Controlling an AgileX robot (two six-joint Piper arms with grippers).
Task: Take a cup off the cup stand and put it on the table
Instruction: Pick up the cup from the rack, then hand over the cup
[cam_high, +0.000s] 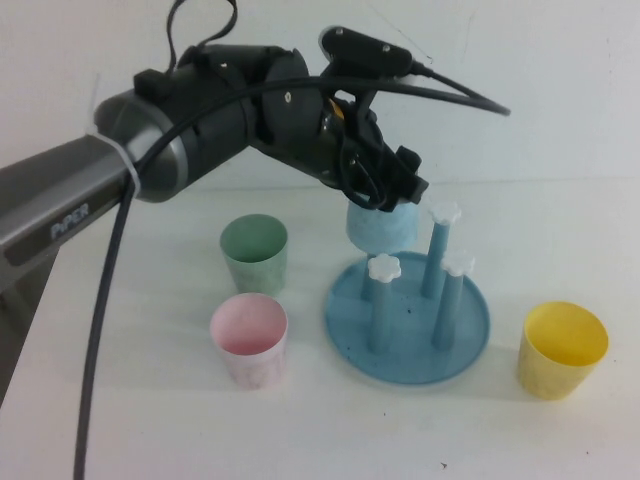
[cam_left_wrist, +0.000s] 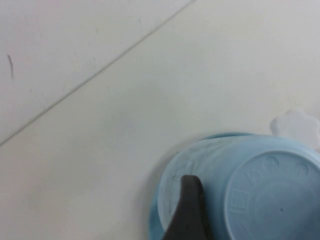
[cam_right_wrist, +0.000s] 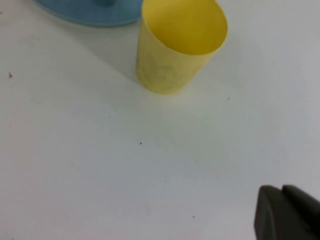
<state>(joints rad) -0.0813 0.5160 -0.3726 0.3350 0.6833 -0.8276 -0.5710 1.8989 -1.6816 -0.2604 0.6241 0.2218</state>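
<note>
From up high, the left gripper (cam_high: 385, 195) sits right on top of the light blue cup (cam_high: 381, 231), which hangs upside down on a back peg of the cup stand (cam_high: 408, 322). Its claw looks clamped around the cup. If it pulls sideways, the cup could catch on the peg and tip the whole stand, or bump the white flower cap (cam_high: 442, 212) just beside it. The green cup (cam_high: 254, 252) and pink cup (cam_high: 249, 340) stand on the table (cam_high: 150, 420) nearby and could get knocked when the cup comes down. In the left wrist view, one dark finger (cam_left_wrist: 187, 210) presses the cup's side; a weak hold could let it slip. In the right wrist view, the right gripper (cam_right_wrist: 285, 212) is squeezed closed on nothing, near the yellow cup (cam_right_wrist: 177, 42).
</note>
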